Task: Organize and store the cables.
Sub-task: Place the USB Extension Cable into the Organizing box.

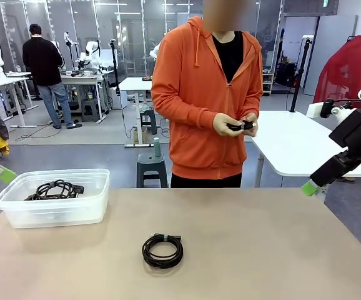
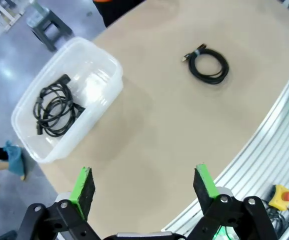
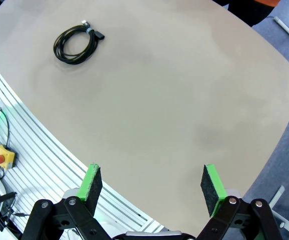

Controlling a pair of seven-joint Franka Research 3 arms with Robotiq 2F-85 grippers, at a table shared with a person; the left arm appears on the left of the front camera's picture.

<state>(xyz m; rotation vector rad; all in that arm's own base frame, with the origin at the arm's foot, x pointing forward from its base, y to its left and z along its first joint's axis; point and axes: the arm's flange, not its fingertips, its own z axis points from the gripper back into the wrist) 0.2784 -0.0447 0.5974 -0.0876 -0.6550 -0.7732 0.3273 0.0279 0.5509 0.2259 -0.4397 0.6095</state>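
Your left hand (image 2: 143, 186) and right hand (image 3: 152, 182) hang spread wide and empty at the sides of the table (image 1: 262, 250), likely waiting. Ahead-right of the left hand, a clear bin (image 2: 104, 65) holds one coiled cable (image 2: 54, 110), seemingly stored. Another coil (image 3: 77, 44) lies well ahead of both hands, probably next. The front view adds the person's hands (image 1: 226, 124), beyond both, holding a third cable (image 1: 242, 126).

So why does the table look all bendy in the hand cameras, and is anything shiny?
Left wrist view: the wide lens curves the table edge, and the clear bin shows white glare. Right wrist view: same curving, even light, and the coiled cable looks sharp. Front view: the table edge looks straight, and shadows are faint.
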